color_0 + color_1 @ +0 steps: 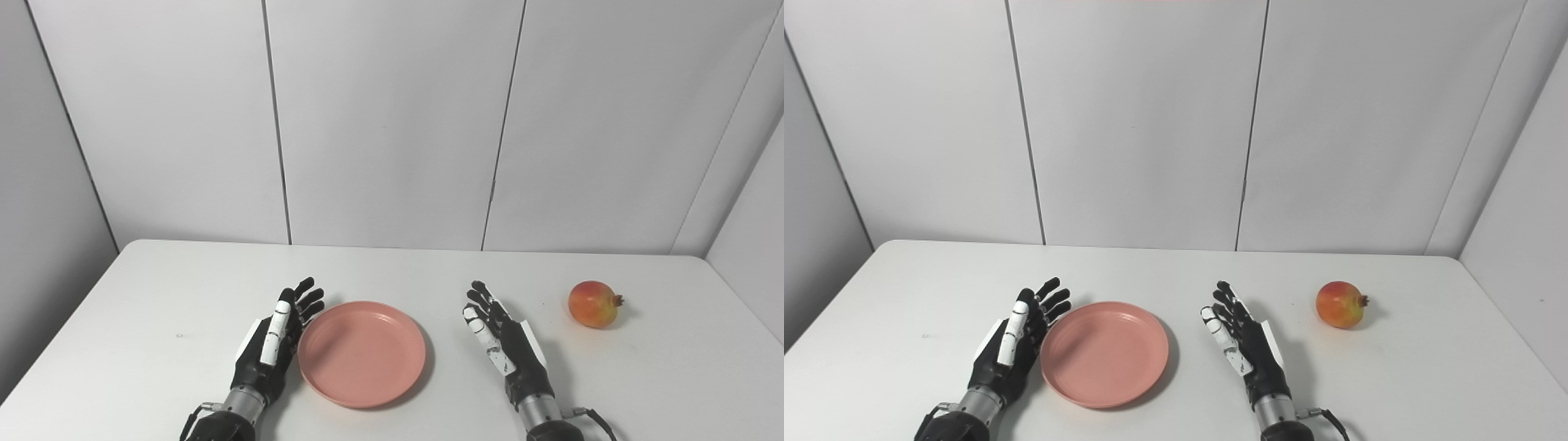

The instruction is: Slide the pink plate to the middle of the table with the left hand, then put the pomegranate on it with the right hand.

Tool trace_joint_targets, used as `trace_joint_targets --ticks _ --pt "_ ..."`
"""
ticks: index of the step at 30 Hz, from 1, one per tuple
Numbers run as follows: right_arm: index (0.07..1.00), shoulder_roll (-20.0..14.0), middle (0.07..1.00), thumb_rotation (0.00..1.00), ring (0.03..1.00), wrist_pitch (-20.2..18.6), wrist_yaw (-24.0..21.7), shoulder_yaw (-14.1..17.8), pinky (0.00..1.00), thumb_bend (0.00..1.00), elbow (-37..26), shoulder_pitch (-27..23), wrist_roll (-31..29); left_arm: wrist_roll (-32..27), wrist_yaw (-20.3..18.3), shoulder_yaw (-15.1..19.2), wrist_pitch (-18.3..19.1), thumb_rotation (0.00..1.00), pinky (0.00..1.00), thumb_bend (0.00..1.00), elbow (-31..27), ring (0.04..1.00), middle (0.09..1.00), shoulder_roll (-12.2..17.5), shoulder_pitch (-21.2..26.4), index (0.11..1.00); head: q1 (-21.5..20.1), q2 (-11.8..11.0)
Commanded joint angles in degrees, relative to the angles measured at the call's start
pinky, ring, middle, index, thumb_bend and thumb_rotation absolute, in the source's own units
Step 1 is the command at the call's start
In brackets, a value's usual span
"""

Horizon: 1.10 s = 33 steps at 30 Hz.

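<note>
One pink plate [361, 353], one pomegranate [593, 304] (apart)

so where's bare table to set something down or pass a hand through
Bare table: the whole far strip along the wall, the left side beyond the left hand, and the stretch between the right hand and the pomegranate. It is tightest at the pink plate, where the left hand sits close against the rim.

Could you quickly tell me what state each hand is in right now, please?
Left hand: open, holding nothing, right beside the pink plate.
Right hand: open, holding nothing, apart from the pomegranate.
</note>
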<state>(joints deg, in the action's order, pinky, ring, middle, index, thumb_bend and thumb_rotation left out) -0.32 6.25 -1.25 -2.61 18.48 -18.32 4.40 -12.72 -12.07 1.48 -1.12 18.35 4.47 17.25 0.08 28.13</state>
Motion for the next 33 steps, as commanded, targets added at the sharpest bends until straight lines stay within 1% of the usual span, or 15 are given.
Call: trace_joint_targets --ticks 1,4,9,12,16,18,20,28,33 --pt "0.921 -0.51 0.914 0.79 0.88 0.96 -0.3 0.48 0.85 0.48 -1.56 -1.42 -0.87 0.05 -0.67 -0.63 0.36 1.0 0.9 0.66 0.16 0.92 0.913 -0.9 -0.59 0.907 0.63 -0.05" --pt "0.925 -0.91 0.919 0.79 0.887 1.0 -0.78 0.54 0.86 0.48 -1.57 -1.38 -1.41 0.36 -0.83 -1.04 -0.35 1.0 0.9 0.66 0.74 0.921 0.915 -1.03 -0.46 0.911 1.35 -0.23" --pt "0.931 -1.69 0.923 0.82 0.893 1.29 -1.0 0.02 0.88 0.49 -1.56 -1.31 -0.74 0.92 -1.19 -1.45 -2.17 1.0 0.9 0.65 1.85 0.922 0.92 -1.11 -0.31 0.913 1.73 -0.64" --pt "0.93 -1.72 0.922 0.79 0.892 0.73 -1.12 0.13 0.87 0.5 -1.66 -1.28 -1.3 0.89 -1.12 -1.47 -2.37 1.0 0.89 0.65 2.17 0.917 0.916 -1.24 -0.25 0.907 2.19 -0.96" --pt "0.929 -1.78 0.918 0.77 0.891 0.78 -1.01 0.13 0.87 0.5 -1.68 -1.21 -1.29 0.18 -1.11 -1.07 -2.19 0.99 0.88 0.66 2.42 0.911 0.91 -1.65 -0.19 0.898 2.34 -1.01" --pt "0.933 -1.94 0.922 0.78 0.896 0.67 -1.1 0.03 0.88 0.48 -1.85 -1.12 -1.15 -0.17 -1.15 -0.85 -2.22 0.97 0.88 0.66 2.64 0.908 0.906 -1.89 -0.14 0.891 2.37 -1.08" --pt "0.937 -1.98 0.925 0.79 0.898 0.65 -1.23 0.0 0.89 0.49 -1.96 -1.05 -1.22 -0.24 -1.22 -0.72 -2.41 0.96 0.88 0.65 2.89 0.906 0.903 -2.03 -0.12 0.887 2.41 -1.19" --pt "0.936 -1.97 0.924 0.78 0.897 0.58 -1.42 0.01 0.88 0.49 -2.25 -0.87 -1.57 -0.06 -1.91 -0.86 -3.63 0.95 0.87 0.64 3.51 0.897 0.893 -2.2 -0.23 0.879 2.56 -1.39" --pt "0.936 -2.12 0.923 0.79 0.894 0.92 -1.55 0.0 0.88 0.48 -2.07 -0.83 -1.57 0.69 -2.08 -1.29 -3.9 0.94 0.87 0.67 3.51 0.896 0.893 -2.22 -0.45 0.88 2.77 -1.8"
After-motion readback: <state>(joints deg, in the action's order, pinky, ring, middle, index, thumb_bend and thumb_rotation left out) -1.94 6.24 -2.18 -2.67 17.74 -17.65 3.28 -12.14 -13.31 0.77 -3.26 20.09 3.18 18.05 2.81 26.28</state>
